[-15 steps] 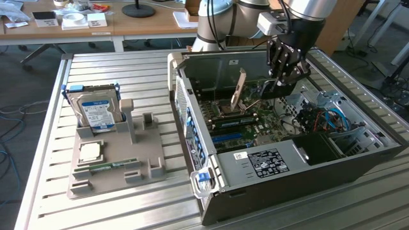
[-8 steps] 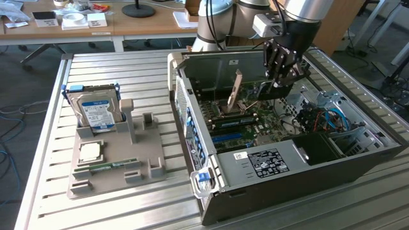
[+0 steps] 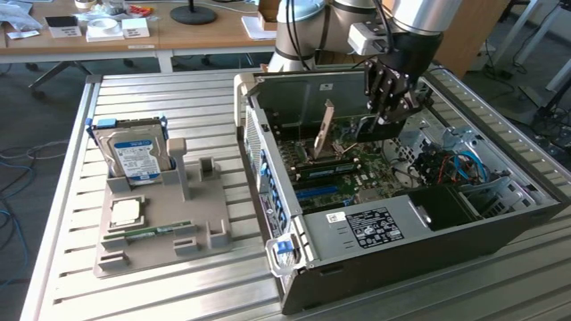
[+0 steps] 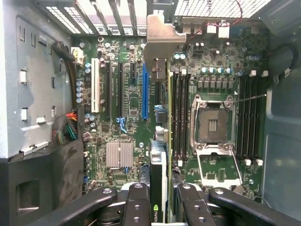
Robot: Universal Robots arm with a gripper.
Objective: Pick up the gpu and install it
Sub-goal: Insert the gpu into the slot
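— What is seen around the job?
— An office is seen behind. A slatted metal worktop (image 3: 170, 107) carries an open computer case (image 3: 392, 234) laid on its side, and a grey parts tray (image 3: 154, 246) is set well apart toward the exterior view's left.
— Where is the gpu found?
— The gpu (image 4: 159, 162) is held edge-on inside the case, above the motherboard (image 4: 124, 108). The claw (image 4: 161, 190) is clenched on its near end, with a finger pressed to each face.
— How is its long axis laid?
— It is run straight away from the claw, parallel to the blue slot (image 4: 145, 89). The metal bracket (image 4: 162, 40) is carried at the far end, by the rear slot openings (image 4: 106, 12).
— Is it lined up?
— Nearly, it is judged: the card's edge is seen just beside the blue slot, toward the memory slots (image 4: 178, 113). Whether it is seated cannot be told.
— What room is given?
— Ample sideways, it is judged; the case walls are seen well apart from the claw.
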